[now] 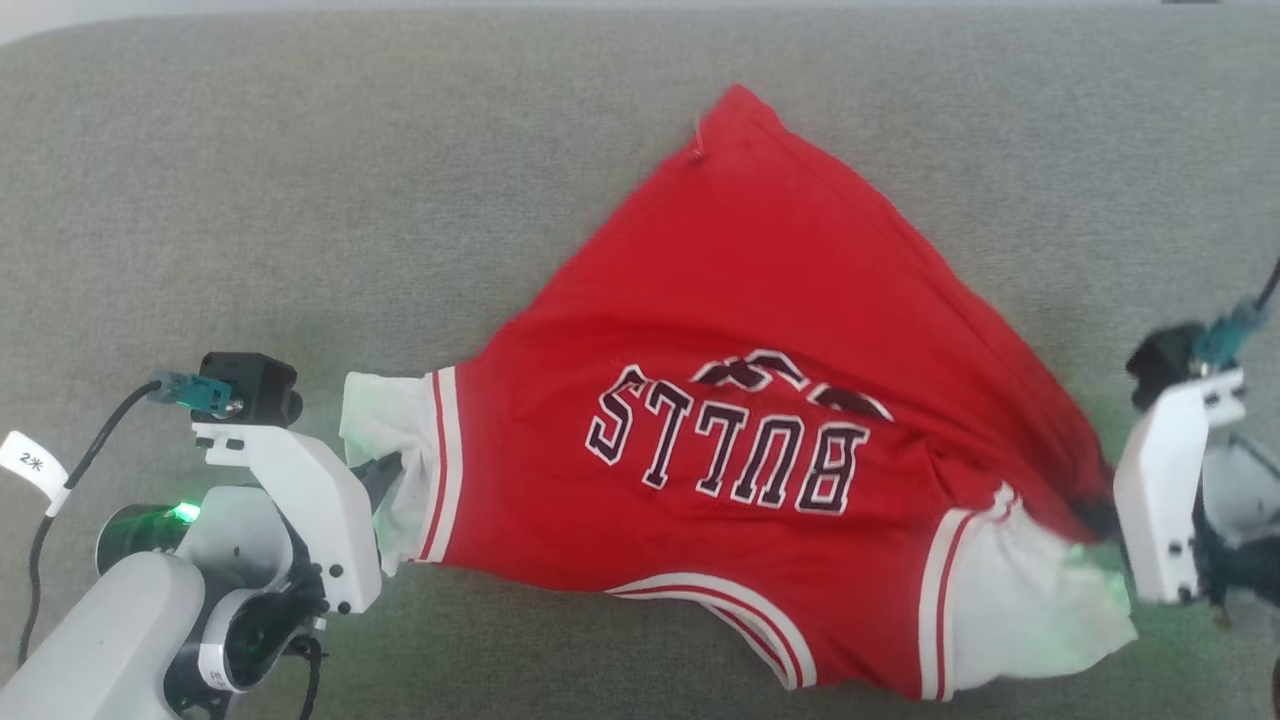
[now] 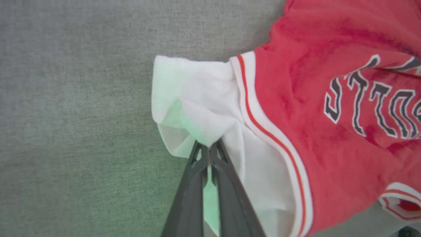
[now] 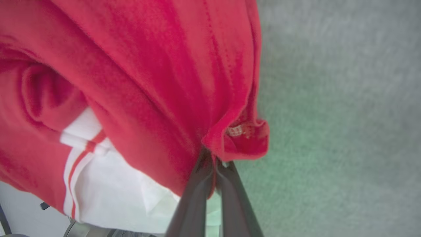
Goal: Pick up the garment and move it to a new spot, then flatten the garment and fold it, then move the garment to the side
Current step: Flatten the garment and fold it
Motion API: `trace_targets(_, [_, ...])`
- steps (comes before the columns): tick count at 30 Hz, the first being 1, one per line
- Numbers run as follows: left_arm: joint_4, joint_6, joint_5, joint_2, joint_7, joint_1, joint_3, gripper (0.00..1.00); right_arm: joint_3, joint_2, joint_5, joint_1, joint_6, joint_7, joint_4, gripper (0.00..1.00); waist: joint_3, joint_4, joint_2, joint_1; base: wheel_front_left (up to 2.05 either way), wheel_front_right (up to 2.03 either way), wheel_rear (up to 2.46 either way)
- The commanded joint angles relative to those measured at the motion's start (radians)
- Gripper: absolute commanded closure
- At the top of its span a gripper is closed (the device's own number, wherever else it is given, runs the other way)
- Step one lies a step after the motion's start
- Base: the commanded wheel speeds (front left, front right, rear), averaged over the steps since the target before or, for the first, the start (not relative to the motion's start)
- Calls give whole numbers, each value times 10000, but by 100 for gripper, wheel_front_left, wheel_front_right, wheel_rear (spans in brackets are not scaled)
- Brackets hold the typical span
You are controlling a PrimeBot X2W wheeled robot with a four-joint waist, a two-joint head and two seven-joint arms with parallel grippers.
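Left gripper, at eight o'clock in the head view, is pressed together on the white sleeve of the shirt. Right gripper, at four o'clock, pinches a red edge. The shirt spreads between them on the grey surface, one corner pointing to twelve.

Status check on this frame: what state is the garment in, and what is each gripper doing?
garment: unfolded, lettering side up, rumpled, drawn to a point at its far end on the grey surface.
left gripper: shut on the garment at its white sleeve.
right gripper: shut on the garment at a red fold near its edge.
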Motion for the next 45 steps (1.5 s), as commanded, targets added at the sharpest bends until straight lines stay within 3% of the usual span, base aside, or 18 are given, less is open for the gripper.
trace_targets(1, [-32,72,8,51,45,126,40,100,-124,175,-115,364,-18,-3,-122,100,-50,-51,0,0,0,0,0])
trace_targets(4, [-23,70,-17,56,15,156,52,100,-683,786,-571,1249,-19,-428,38,100,-71,-71,0,0,0,0,0])
trace_targets(6, [4,67,-47,50,-6,186,58,100,-861,1072,-761,1382,-19,-825,290,55,-82,-71,0,0,0,0,0])
trace_targets(7, [13,51,-61,41,-14,184,54,100,-865,1089,-884,1414,-19,-1007,389,0,-93,-59,0,0,0,0,0])
trace_targets(12, [60,37,-96,40,-71,234,54,100,-1060,1254,-897,1371,-24,-1404,373,0,-178,-33,0,0,0,0,0])
trace_targets(21, [42,-37,-145,-51,-279,444,30,100,-1910,1387,-962,1210,-15,-1879,-1491,0,-460,255,0,0,0,0,0])
trace_targets(27, [88,-90,-103,-193,-384,506,-93,100,-1766,1439,-1339,414,-15,-2368,-2005,0,-542,666,0,0,0,0,0])
trace_targets(33, [188,-307,-13,-522,-451,157,-366,100,-1076,1445,-1641,-1189,-16,-3411,-742,0,-335,1397,0,0,0,0,0])
trace_targets(45, [907,-1020,230,-1545,-662,-866,-1116,100,706,162,-1832,-4793,-13,-4099,3697,0,378,3361,0,0,0,0,0])
